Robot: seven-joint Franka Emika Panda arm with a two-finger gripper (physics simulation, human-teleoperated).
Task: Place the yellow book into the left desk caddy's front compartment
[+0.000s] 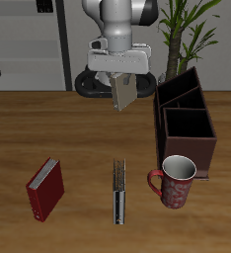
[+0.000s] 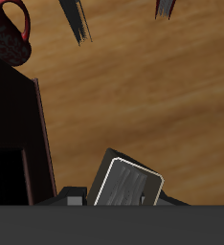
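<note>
Pale tan against the dark shelving, the yellow book (image 1: 124, 92) hangs from the gripper (image 1: 118, 75) in the exterior view, lifted well clear of the table (image 1: 78, 138) and tilted, its lower corner dipping away from the desk caddy (image 1: 187, 121). The fingers are closed on the book's upper end, so its free length dangles where it can be lowered into a pocket. It is beside the caddy, not yet over it. The front compartment (image 1: 190, 131), the wide pocket nearest the red patterned mug (image 1: 175, 182), stands open upward. A dark red book (image 1: 45, 188) and a thin dark striped book (image 1: 119, 190) stand upright nearer the table's front edge than the caddy, out of the way.

From the wrist view, the yellow book's cover and white page edges fill the space between the finger pads (image 2: 76, 200), pinched narrow on it. The caddy's dark wall (image 2: 42, 134) runs just beside the book, with the mug (image 2: 9, 33) beyond it. I judge the carry needs to shift over the wall before descending.
</note>
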